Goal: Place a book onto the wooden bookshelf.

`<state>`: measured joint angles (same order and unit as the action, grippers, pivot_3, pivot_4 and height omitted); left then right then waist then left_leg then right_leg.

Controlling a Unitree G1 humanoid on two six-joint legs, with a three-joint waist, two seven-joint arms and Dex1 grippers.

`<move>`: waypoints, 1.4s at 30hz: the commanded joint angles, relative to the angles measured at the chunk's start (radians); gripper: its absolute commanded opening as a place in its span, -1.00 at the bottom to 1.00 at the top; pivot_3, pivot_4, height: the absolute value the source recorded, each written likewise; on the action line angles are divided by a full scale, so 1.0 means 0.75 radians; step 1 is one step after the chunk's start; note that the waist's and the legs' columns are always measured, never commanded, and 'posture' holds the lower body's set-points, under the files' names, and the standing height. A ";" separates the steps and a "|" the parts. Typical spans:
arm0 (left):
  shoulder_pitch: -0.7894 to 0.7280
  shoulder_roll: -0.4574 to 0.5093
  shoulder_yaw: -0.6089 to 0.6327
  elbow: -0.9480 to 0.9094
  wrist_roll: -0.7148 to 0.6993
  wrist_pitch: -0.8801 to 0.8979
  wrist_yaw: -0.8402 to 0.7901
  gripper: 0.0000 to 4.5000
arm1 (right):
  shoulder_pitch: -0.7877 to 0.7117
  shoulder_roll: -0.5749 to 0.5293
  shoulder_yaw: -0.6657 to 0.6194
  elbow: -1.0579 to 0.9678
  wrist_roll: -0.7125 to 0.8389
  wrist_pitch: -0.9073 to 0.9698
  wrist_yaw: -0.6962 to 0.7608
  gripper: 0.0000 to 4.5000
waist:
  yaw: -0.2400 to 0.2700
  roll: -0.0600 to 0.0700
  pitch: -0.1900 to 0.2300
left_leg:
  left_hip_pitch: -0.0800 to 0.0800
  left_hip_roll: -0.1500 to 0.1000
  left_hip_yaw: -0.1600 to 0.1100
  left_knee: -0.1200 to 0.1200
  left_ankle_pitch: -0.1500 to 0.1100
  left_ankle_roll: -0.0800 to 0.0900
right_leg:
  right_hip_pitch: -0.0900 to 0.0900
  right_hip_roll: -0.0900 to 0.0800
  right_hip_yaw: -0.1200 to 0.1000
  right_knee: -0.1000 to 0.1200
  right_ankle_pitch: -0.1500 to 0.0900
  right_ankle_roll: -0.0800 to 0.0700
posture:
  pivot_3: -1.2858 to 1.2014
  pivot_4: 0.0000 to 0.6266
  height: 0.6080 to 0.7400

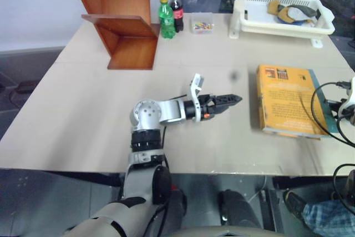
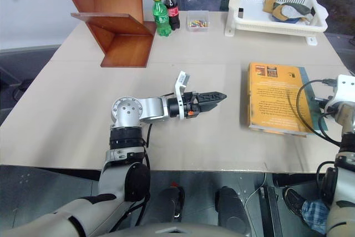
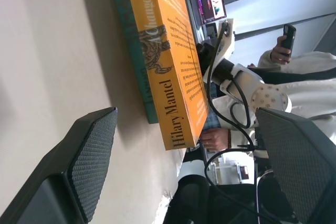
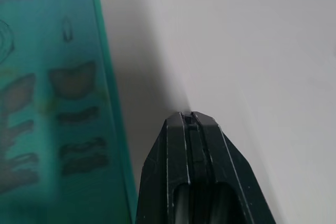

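Here, the released left gripper (image 1: 236,99) points at the Hilary Mantel paperback (image 1: 285,99), spine crosswise ahead; the clenched right gripper (image 4: 192,116) is probably nearer.

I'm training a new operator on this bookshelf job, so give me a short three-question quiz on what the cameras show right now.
1. True or false: the orange book already stands on the wooden bookshelf.
2. What lies directly under the orange book?
A. the white basket
B. a thinner teal book
C. a soda bottle
3. Fill in: the left gripper has its fingers ___, while the right gripper has its fingers ___.

Key
1. False: it lies flat on the table, well away from the shelf.
2. B.
3. Open; shut, holding nothing, beside the teal book's edge.
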<state>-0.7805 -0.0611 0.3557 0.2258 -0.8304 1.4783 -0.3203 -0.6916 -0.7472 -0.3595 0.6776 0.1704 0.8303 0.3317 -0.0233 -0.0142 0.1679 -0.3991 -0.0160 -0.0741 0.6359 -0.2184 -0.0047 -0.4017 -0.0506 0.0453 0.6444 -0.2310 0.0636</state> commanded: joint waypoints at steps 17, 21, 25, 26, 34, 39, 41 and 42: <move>0.009 0.079 0.061 -0.101 -0.065 0.089 0.015 1.00 | -0.075 0.067 0.147 -0.016 0.048 -0.071 0.275 -0.97 | -0.028 0.000 0.000 | 0.000 0.001 -0.001 0.000 0.001 -0.002 | 0.000 0.001 0.000 0.001 0.000 0.000 | 0.03 -0.52 1.00; 0.018 0.112 0.061 -0.115 -0.070 0.108 0.009 1.00 | -0.041 0.107 0.138 -0.121 0.072 -0.015 0.259 -0.97 | -0.026 0.000 0.000 | 0.000 0.001 -0.001 0.000 0.002 -0.004 | 0.000 0.001 0.000 0.001 0.000 0.000 | 0.03 -0.52 1.00; 0.031 0.152 0.064 -0.163 -0.095 0.148 -0.011 1.00 | 0.002 0.146 0.124 -0.237 0.101 0.048 0.229 -0.97 | -0.025 0.000 0.000 | 0.000 0.001 -0.001 0.000 0.002 -0.004 | 0.000 0.000 0.000 0.001 0.000 0.000 | 0.03 -0.52 1.00; 0.038 0.167 0.064 -0.184 -0.104 0.159 -0.019 1.00 | 0.014 0.155 0.121 -0.267 0.109 0.065 0.222 -0.97 | -0.026 0.000 0.000 | 0.000 0.001 -0.001 0.000 0.002 -0.004 | 0.000 0.000 -0.001 0.001 0.000 0.000 | 0.03 -0.52 1.00; 0.266 0.542 -0.351 -0.682 0.025 -0.312 -0.421 1.00 | 0.065 0.162 0.089 -0.420 0.159 0.158 0.178 -0.97 | -0.022 0.000 0.000 | 0.001 0.002 0.000 -0.002 0.003 -0.006 | -0.002 0.001 0.001 0.002 0.000 -0.001 | 0.03 -0.52 1.00; 0.462 0.727 -0.442 -0.833 0.181 -0.847 -0.762 1.00 | 0.079 0.159 0.085 -0.427 0.166 0.156 0.166 -0.97 | -0.018 0.000 0.000 | 0.000 0.002 0.003 -0.002 0.001 -0.003 | -0.002 0.000 0.003 0.000 0.000 -0.001 | 0.03 -0.52 1.00; 0.488 0.768 -0.435 -0.835 0.188 -0.920 -0.816 1.00 | 0.080 0.161 0.085 -0.424 0.169 0.153 0.162 -0.97 | -0.017 0.000 0.000 | 0.000 0.002 0.003 -0.002 0.000 0.000 | -0.002 0.000 0.002 -0.001 0.000 -0.001 | 0.03 -0.52 1.00; 0.496 0.786 -0.433 -0.834 0.191 -0.954 -0.842 1.00 | 0.079 0.161 0.086 -0.422 0.170 0.152 0.161 -0.97 | -0.017 0.000 0.000 | 0.000 0.002 0.002 -0.002 0.000 0.000 | -0.002 0.000 0.002 -0.001 0.000 -0.001 | 0.03 -0.52 1.00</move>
<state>-0.4117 0.5115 0.0210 -0.3512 -0.6914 0.8285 -0.9080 -0.6335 -0.6170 -0.2772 0.3899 0.2883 0.9485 0.4534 -0.0365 -0.0141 0.1682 -0.3994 -0.0143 -0.0724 0.6344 -0.2188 -0.0046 -0.4032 -0.0505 0.0466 0.6438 -0.2311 0.0628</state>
